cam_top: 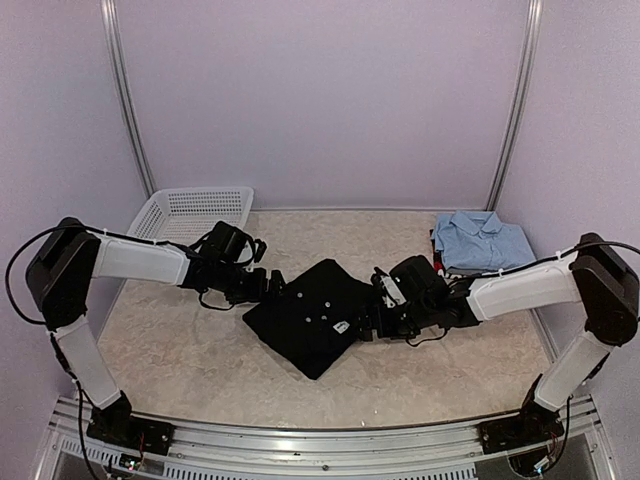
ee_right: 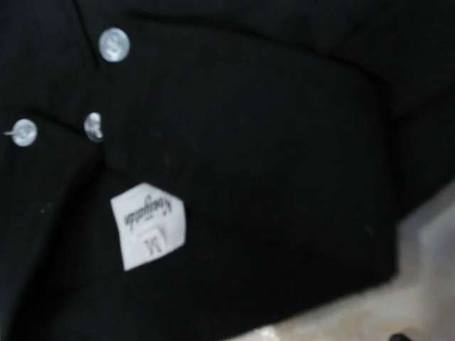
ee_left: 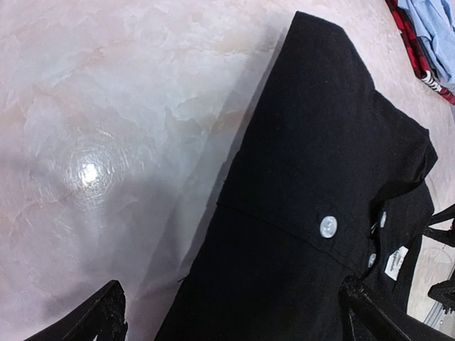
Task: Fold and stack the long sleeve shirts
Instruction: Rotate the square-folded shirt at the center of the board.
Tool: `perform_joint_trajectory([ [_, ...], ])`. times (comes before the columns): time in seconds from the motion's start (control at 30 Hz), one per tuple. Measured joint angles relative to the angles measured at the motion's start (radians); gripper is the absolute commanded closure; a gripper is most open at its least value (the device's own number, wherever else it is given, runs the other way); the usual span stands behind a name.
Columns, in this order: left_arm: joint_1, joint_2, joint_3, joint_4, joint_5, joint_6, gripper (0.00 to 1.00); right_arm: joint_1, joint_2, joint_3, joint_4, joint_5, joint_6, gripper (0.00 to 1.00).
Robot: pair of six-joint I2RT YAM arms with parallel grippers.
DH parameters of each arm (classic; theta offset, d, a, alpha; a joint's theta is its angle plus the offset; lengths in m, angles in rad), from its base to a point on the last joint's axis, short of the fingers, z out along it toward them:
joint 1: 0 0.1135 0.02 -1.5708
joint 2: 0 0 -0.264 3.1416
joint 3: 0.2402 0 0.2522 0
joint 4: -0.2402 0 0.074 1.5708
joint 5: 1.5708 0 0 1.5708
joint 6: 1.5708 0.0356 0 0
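The black long sleeve shirt (cam_top: pixel 310 312) lies folded in the middle of the table, its white neck label (ee_right: pixel 148 226) and pale buttons facing up. My left gripper (cam_top: pixel 273 288) hovers at its left edge, open; in the left wrist view its fingertips (ee_left: pixel 99 316) straddle the shirt's hem (ee_left: pixel 320 163) with nothing held. My right gripper (cam_top: pixel 364 324) sits low over the shirt's right side near the label, open; its fingers are out of the right wrist view. The light blue shirt (cam_top: pixel 482 240) lies folded at the back right on top of the red-and-black one (cam_top: pixel 440 263).
A white mesh basket (cam_top: pixel 195 212) stands at the back left. White walls close off the table's back and sides. Bare marbled tabletop (ee_left: pixel 106 128) shows to the left of the black shirt.
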Motion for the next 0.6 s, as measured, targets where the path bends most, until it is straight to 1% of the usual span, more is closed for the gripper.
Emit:
perform_joint_trajectory([
  [0.23, 0.011, 0.029, -0.059, 0.06, 0.078, -0.004, 0.01, 0.0, 0.079, 0.028, 0.046, -0.026, 0.014, 0.06],
  [0.33, 0.011, 0.025, -0.104, 0.127, 0.12, -0.016, 0.01, -0.003, 0.113, 0.052, 0.064, -0.035, 0.013, 0.06],
  [0.47, 0.011, -0.008, -0.189, 0.231, 0.164, -0.047, 0.01, -0.021, 0.154, 0.086, 0.088, -0.061, -0.002, 0.06],
  [0.6, -0.018, -0.059, -0.267, 0.283, 0.178, -0.076, 0.01, -0.066, 0.199, 0.141, 0.083, -0.087, -0.04, 0.06],
])
